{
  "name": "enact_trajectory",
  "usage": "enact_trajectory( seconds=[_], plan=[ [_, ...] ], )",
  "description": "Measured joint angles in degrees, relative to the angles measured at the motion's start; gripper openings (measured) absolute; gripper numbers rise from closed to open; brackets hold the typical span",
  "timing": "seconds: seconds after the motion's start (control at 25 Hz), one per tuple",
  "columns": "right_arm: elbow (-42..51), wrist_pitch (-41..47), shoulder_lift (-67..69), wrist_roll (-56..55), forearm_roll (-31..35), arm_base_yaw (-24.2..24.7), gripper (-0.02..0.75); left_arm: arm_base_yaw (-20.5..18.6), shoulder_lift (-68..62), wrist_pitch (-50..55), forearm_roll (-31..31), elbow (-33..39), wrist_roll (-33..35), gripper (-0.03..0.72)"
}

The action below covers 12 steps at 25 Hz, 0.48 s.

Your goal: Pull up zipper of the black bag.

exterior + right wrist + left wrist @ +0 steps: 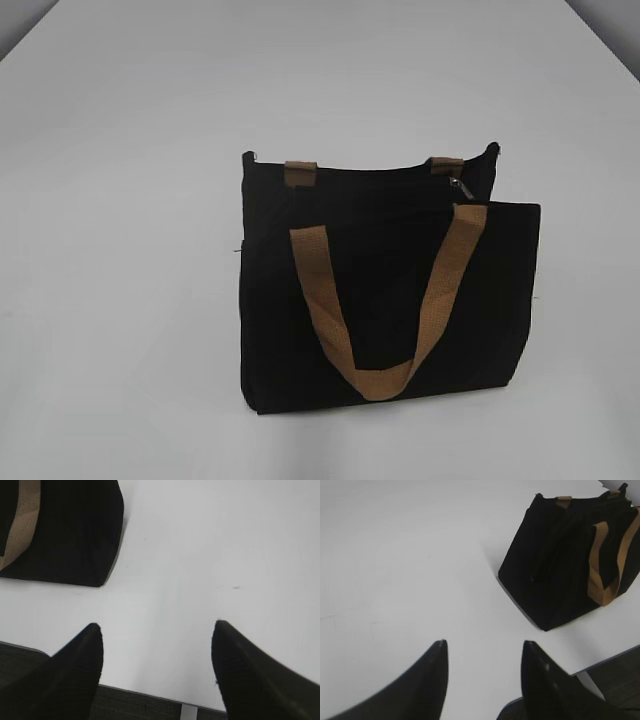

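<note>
The black bag (390, 290) stands upright on the white table, right of centre, with one tan handle hanging down its front. The zipper runs along its top edge, and its small silver pull tab (460, 187) sits near the right end. The bag also shows in the left wrist view (560, 565) at the upper right and in the right wrist view (70, 530) at the upper left. My left gripper (484, 647) is open and empty above the table, left of the bag. My right gripper (157, 630) is open and empty near the table's front edge. Neither gripper shows in the exterior view.
The white table (120, 200) stretches around the bag. Its front edge shows in the right wrist view (150, 695), with dark floor below. The table's front edge and the dark floor show at the lower right of the left wrist view (615, 665).
</note>
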<state>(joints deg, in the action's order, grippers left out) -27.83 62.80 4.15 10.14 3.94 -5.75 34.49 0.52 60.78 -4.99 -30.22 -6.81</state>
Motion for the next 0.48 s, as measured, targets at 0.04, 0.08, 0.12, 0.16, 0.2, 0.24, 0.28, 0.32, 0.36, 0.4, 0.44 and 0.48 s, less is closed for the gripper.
enact_trajectory(
  seconds=[0.04,0.08,0.12,0.16,0.2,0.24,0.28,0.32,0.36,0.4,0.44,0.48],
  plan=[
    [0.0,0.0,0.0,0.0,0.0,1.0,0.529,-1.6,0.0,0.0,0.0,0.0,0.0,0.352],
    [0.0,0.0,0.0,0.0,0.0,2.2,0.529,-4.2,0.0,0.0,0.0,0.0,0.0,0.345],
    [0.0,-0.1,-0.2,0.0,0.0,4.0,0.529,-7.1,0.0,0.0,0.0,0.0,0.0,0.338],
    [0.0,0.0,-0.8,0.0,0.0,5.6,0.529,-11.2,0.0,0.0,0.0,0.0,0.0,0.332],
    [0.0,-0.1,-1.8,0.0,0.0,6.8,0.529,-15.4,0.0,0.0,0.0,0.0,0.0,0.326],
    [0.0,-0.1,-2.8,0.0,0.0,7.4,0.529,-18.9,0.0,0.0,0.0,0.0,0.0,0.319],
    [0.0,-0.1,-3.9,0.0,0.0,7.8,0.529,-22.7,0.0,0.0,0.0,0.0,0.0,0.312],
    [0.0,-0.1,-4.3,0.0,0.1,7.9,0.529,-25.7,0.0,0.0,0.0,0.0,0.0,0.307],
    [0.0,0.0,-4.5,0.0,0.0,7.9,0.529,-27.8,0.0,0.0,0.0,0.0,0.0,0.300],
    [0.0,0.0,-4.5,0.0,0.1,7.9,0.529,-28.8,0.0,0.0,0.0,0.0,0.0,0.295],
    [0.0,0.0,-4.5,0.0,0.4,7.9,0.529,-29.3,0.0,0.0,0.0,0.0,0.0,0.289],
    [0.0,-0.1,-4.5,0.0,0.6,7.9,0.529,-29.3,0.0,0.0,0.0,0.0,0.0,0.283]
  ],
)
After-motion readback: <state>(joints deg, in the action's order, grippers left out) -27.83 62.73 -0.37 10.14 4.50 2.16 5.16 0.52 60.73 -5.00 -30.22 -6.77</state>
